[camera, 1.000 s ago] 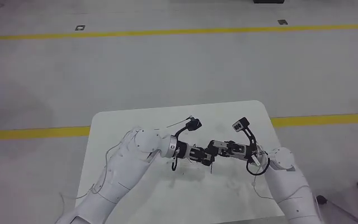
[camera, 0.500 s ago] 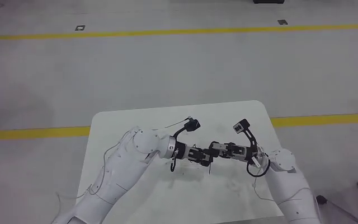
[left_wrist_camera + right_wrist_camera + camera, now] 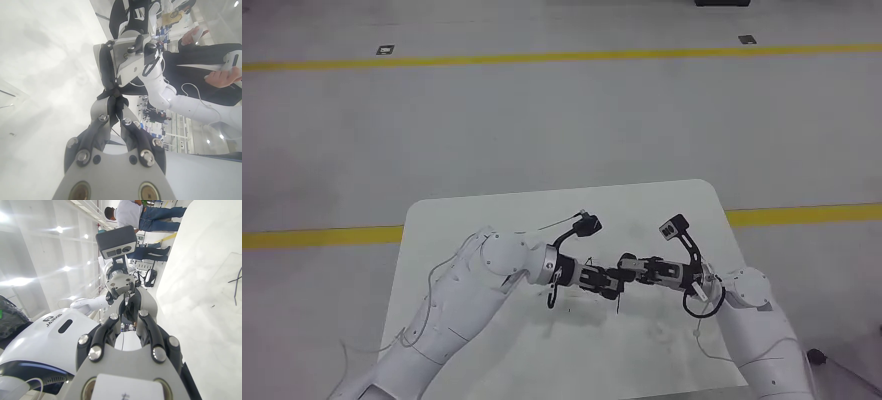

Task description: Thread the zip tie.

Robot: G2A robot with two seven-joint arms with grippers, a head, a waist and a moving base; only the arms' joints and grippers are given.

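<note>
Zip tie (image 3: 102,96), black, pinched at the tips of the left gripper (image 3: 115,98) (a short end pokes out sideways), right gripper (image 3: 128,311) closed narrow on it too, tip to tip, above the table (image 3: 442,232)

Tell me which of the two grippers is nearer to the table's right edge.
The right gripper, on the arm at that side; the left gripper meets it tip to tip, nearer the middle.

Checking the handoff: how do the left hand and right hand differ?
The left hand extends from the robot's left, the right hand from its right. The left hand slants toward the robot; the right hand runs nearly straight across. Both are shut on the zip tie, tip to tip above the table.
</note>
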